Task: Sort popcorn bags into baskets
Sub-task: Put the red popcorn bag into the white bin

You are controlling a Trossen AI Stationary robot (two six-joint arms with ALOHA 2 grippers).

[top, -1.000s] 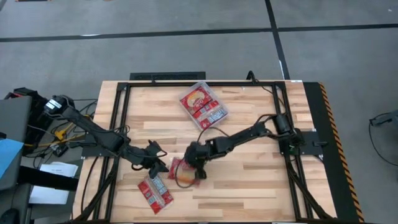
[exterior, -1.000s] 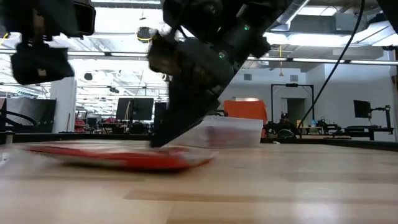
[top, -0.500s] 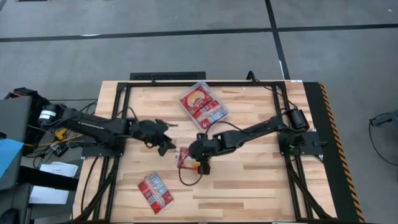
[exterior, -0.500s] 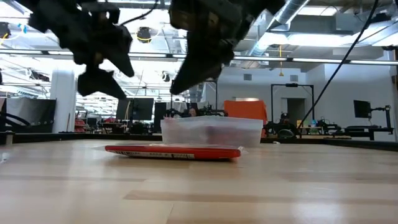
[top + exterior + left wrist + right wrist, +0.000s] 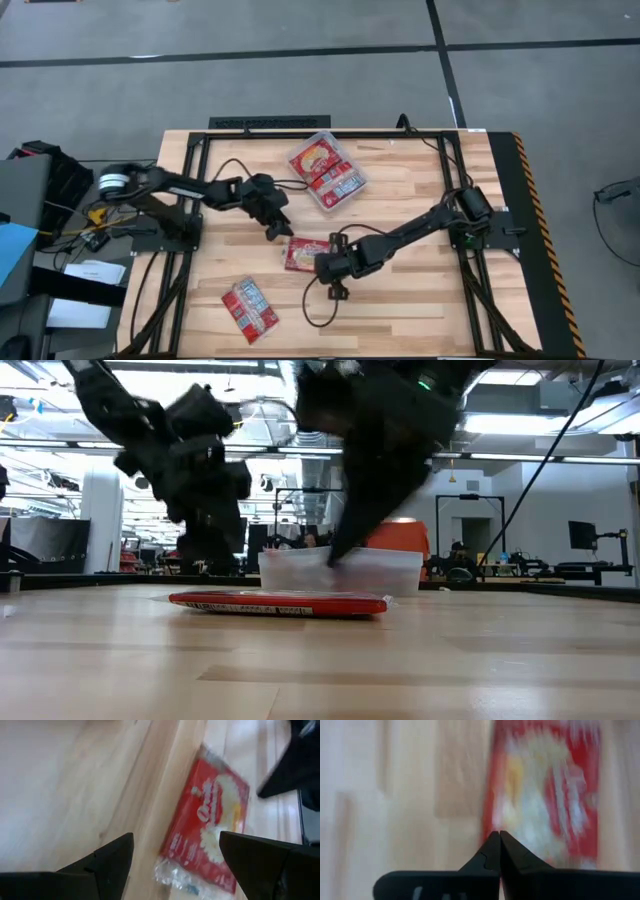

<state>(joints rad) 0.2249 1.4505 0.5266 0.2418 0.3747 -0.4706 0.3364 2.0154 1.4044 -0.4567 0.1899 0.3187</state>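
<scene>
One red popcorn bag [image 5: 303,253] lies flat on the wooden table, its label side up; it also shows in the low view [image 5: 280,603] and ahead of both wrists [image 5: 210,827] [image 5: 545,810]. My left gripper [image 5: 274,228] [image 5: 175,845] hovers open just left of it. My right gripper [image 5: 329,270] [image 5: 498,834] is shut at the bag's right edge and raised above it [image 5: 335,555]. A second bag [image 5: 248,308] lies near the front left. The clear basket [image 5: 322,134] at the far middle holds more bags.
A black frame [image 5: 190,190] runs along the table's edges. A dark cable [image 5: 318,315] loops on the wood near my right gripper. Bare wood spreads to the right of the bags and in front of them.
My left gripper has swung from beside the front-left bag toward the far edge and the right, rolling, and has sunk next to the middle bag. My right gripper has lifted off the middle bag and drawn back a little to the right. That bag, pressed askew before, now lies flat.
</scene>
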